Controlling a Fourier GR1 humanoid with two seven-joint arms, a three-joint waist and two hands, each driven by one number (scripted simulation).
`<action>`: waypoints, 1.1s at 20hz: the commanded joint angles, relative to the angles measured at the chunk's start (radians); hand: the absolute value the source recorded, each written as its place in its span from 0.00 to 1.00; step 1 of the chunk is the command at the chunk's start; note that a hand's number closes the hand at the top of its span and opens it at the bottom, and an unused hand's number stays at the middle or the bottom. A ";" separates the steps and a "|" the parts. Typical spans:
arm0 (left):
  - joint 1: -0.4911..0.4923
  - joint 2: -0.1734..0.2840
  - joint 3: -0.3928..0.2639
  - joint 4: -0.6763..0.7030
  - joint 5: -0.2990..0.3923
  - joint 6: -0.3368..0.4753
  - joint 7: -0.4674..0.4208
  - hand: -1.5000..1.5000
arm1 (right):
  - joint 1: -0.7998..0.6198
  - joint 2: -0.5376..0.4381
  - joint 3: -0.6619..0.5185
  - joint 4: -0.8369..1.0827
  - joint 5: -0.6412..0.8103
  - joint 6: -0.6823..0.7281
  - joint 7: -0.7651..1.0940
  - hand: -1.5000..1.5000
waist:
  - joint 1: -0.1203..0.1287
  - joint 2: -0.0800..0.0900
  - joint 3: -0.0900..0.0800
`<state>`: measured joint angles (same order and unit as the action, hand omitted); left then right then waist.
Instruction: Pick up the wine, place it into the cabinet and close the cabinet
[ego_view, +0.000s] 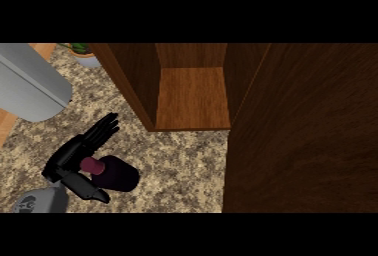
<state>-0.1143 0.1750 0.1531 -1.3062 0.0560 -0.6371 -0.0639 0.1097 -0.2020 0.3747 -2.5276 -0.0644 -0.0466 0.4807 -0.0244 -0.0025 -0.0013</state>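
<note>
Left hand (80, 157) open, fingers straight, thumb below; wine (112, 171) upright just right of palm, between them; cabinet (193, 97) open up-right.

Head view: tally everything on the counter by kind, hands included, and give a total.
Wine bottle: 1
Wooden cabinet, door open: 1
Potted plant: 1
Grey rounded object, kind unclear: 1
Robot hand, the left hand, by the bottle: 1
Total: 5
</note>
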 joint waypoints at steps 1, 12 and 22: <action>0.010 -0.015 -0.031 0.082 -0.078 0.013 -0.112 0.00 | 0.100 -0.025 0.011 -0.264 -0.036 0.001 0.065 0.00 | -0.002 -0.001 0.000; -0.030 0.001 -0.055 0.270 -0.152 0.005 -0.255 0.00 | 0.049 -0.031 0.000 -0.282 -0.053 -0.011 0.122 0.00 | 0.005 -0.001 0.000; -0.055 -0.040 -0.009 0.469 -0.126 0.022 -0.359 0.00 | 0.028 -0.028 -0.006 -0.242 -0.040 -0.020 0.089 0.00 | 0.007 0.000 0.001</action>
<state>-0.1668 0.1583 0.1316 -0.8817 -0.0817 -0.6299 -0.4094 0.0927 -0.2006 0.3956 -2.5263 -0.0611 -0.0683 0.4860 -0.0202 -0.0021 -0.0013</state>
